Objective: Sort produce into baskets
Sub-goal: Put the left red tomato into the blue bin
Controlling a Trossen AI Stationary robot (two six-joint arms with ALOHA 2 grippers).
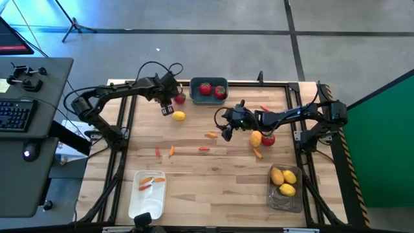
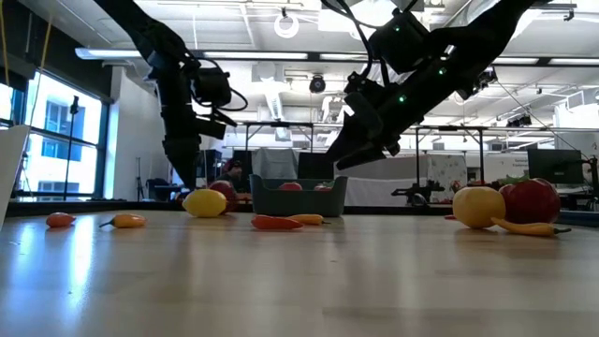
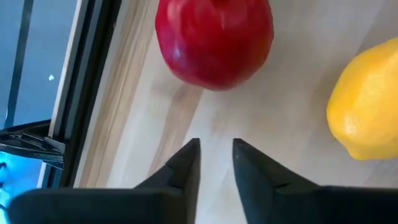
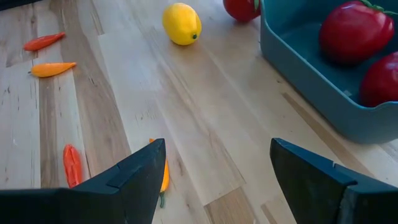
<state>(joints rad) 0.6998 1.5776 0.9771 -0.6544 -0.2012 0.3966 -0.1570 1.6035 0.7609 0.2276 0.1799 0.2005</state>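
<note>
My left gripper (image 1: pixel 169 107) hangs low at the far left of the table, its fingers nearly together and empty (image 3: pixel 216 158). It stands just short of a red tomato (image 3: pixel 214 37), with a lemon (image 3: pixel 367 99) beside it. My right gripper (image 1: pixel 227 131) is wide open and empty above mid-table (image 4: pixel 214 180), over an orange pepper piece (image 4: pixel 163 175). The dark blue-grey basket (image 1: pixel 209 98) at the far edge holds two tomatoes. The white basket (image 1: pixel 147 194) holds pepper pieces. The smoky basket (image 1: pixel 284 197) holds two lemons and a mango.
A mango (image 1: pixel 256 138), a tomato (image 1: pixel 268 138) and a pepper (image 1: pixel 258 153) lie under the right arm. Loose pepper pieces lie mid-table, among them one (image 1: pixel 211 134), another (image 1: pixel 204 149) and a third (image 1: pixel 157 152). A desk with a keyboard (image 1: pixel 16 115) stands left of the table.
</note>
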